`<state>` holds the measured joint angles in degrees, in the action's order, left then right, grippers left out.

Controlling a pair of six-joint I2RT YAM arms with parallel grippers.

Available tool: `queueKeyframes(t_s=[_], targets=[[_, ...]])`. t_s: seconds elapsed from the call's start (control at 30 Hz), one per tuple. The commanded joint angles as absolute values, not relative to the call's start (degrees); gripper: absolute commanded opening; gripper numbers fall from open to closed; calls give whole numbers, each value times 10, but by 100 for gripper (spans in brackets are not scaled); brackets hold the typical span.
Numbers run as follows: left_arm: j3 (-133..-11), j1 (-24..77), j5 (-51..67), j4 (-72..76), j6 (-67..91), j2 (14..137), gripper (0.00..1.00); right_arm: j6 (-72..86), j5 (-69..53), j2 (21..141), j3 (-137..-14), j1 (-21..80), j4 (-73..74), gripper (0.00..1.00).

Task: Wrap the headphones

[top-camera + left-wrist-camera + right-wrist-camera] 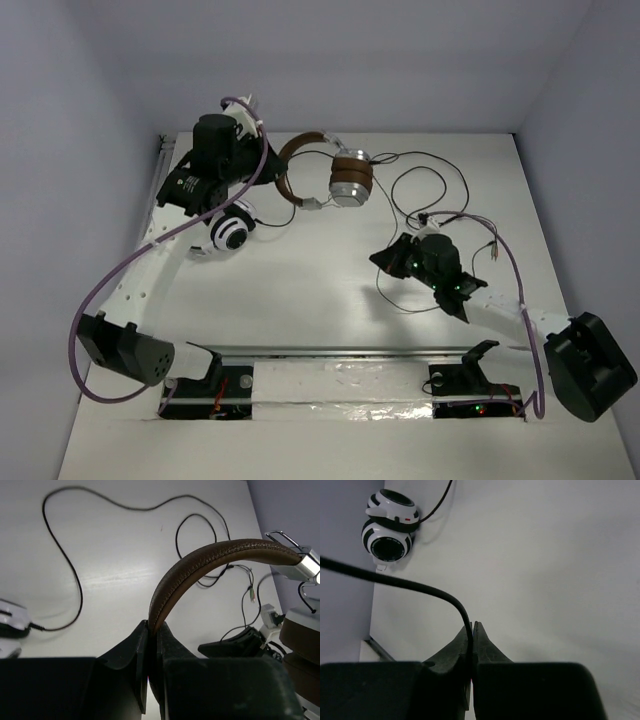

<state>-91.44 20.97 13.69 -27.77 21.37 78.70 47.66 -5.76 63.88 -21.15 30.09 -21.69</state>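
Note:
The headphones hang in the air above the back middle of the table, with a brown headband, silver earcups and brown pads. My left gripper is shut on the headband; in the left wrist view the headband rises from between my jaws to the silver earcup. The thin black cable loops over the table to the right. My right gripper is shut on the cable; in the right wrist view the cable curves down into the closed jaws.
A white-and-black round object sits by the left arm, with its own cable; it also shows in the right wrist view and the left wrist view. Grey walls close in the left, back and right sides.

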Motion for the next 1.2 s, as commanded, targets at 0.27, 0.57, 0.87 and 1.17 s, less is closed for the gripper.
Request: queueKeyframes(t_s=[0.27, 0.57, 0.87, 1.17], targets=[[-615, 214, 37, 24, 400, 669, 0, 403, 68, 720, -388, 476, -57, 0], [-602, 225, -103, 35, 379, 701, 0, 406, 186, 697, -474, 661, 129, 0], [-595, 342, -221, -23, 316, 746, 0, 324, 188, 685, -583, 697, 298, 0], [-621, 378, -183, -124, 244, 737, 0, 240, 229, 715, -686, 697, 402, 0]])
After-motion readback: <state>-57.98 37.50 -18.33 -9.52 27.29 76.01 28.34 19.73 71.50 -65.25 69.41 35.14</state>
